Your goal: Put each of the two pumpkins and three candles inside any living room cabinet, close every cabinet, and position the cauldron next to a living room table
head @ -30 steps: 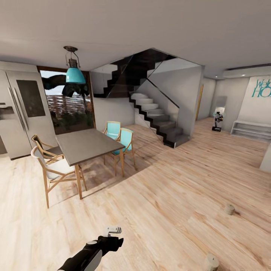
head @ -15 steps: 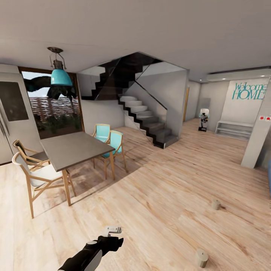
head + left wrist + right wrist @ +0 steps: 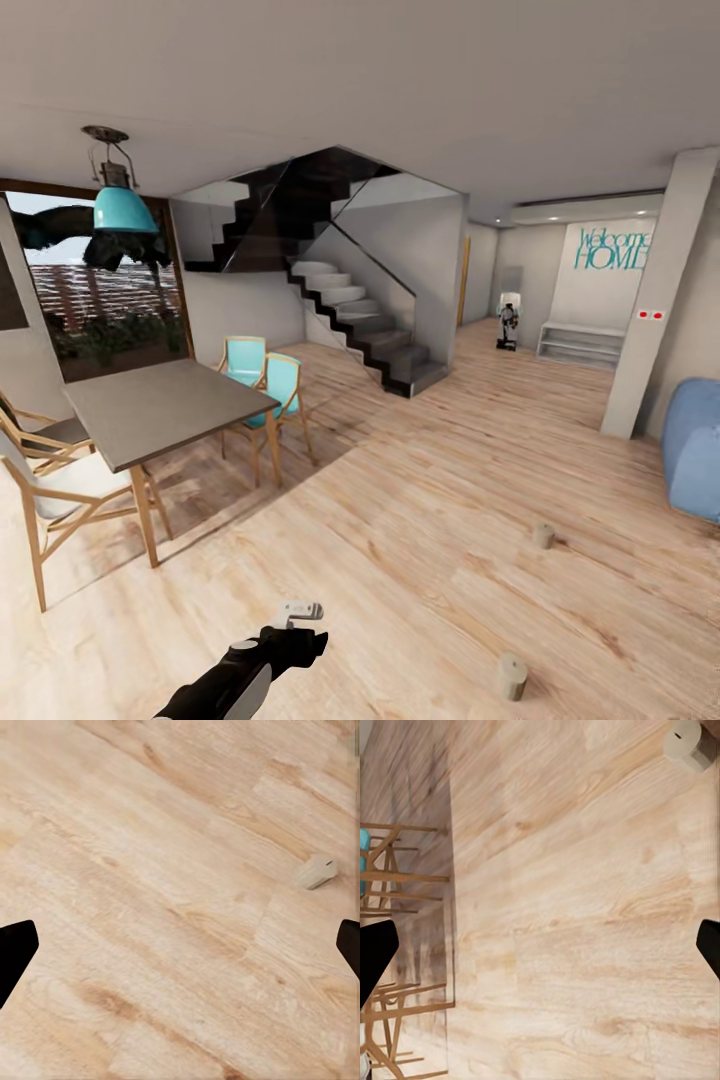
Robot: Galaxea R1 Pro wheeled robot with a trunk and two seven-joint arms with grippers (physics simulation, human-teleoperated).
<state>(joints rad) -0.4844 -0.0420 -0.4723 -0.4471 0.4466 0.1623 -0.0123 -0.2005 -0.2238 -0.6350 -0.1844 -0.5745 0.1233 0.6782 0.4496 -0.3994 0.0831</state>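
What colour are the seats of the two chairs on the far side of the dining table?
Turquoise seats on the two chairs, with light wooden legs; clearest in the head view.

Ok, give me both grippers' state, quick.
Left gripper: open, fingers spread wide, nothing between them, bare floor below.
Right gripper: open, fingers spread wide, holding nothing.

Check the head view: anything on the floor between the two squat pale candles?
Nothing. In the head view, the nearer squat pale candle and the farther pale candle stand apart with only bare light wooden plank floor between them.
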